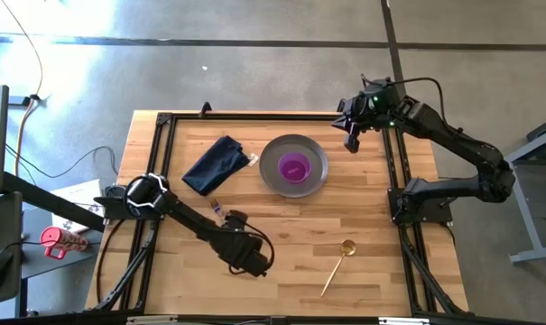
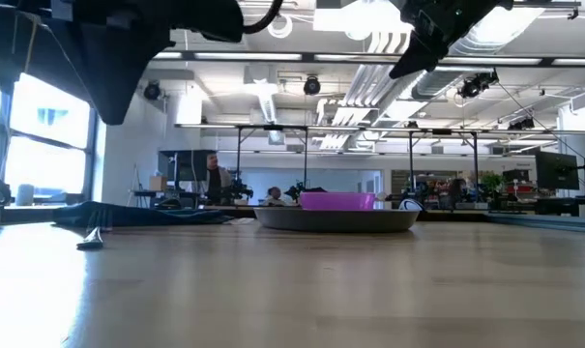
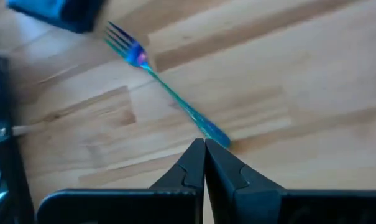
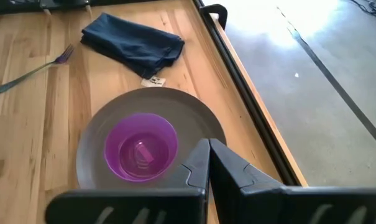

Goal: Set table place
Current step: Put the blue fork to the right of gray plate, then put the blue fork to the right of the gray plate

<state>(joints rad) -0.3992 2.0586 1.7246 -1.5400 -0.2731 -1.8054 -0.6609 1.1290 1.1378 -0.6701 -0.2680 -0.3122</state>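
Left pincer (image 3: 204, 163), fork (image 3: 169, 93) diagonal beyond.

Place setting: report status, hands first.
Both hands shut, empty: left hand by fork, right hand above plate. Bowl on plate. Spoon, napkin unplaced.

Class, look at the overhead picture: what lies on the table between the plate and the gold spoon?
Nothing: in the high view only bare table planks separate the plate and the spoon.
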